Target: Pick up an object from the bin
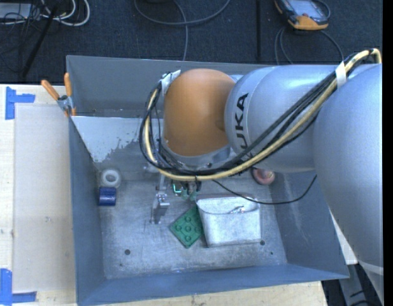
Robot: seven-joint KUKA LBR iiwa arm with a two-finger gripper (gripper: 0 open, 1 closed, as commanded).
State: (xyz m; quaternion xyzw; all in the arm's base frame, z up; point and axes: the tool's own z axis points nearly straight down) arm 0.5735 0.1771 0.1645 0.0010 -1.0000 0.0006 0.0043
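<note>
End effector hangs over bare bin floor, just left of green studded plate beside white box, spread or pressed together can't tell.

1. Overall level: moderate and even. The floor of the grey bin is lit without hard-edged shadows.
2. Light appears to fall from above. The pale tabletop left of the bin is the brightest broad surface; the silver shell of the arm carries a soft sheen.
3. The orange cover shows a wide, diffuse highlight on its crown and darkens toward its lower edge.
4. A pale, glare-like patch sits on the bin's far-left wall, while the wall strip above it reads flatter and darker.
5. A soft shadow lies beneath the arm, over the bin's far-right floor.
6. The top of the white box is close to washed out.
7. The dark carpet beyond the bin is dim — the lowest level in view.
</note>
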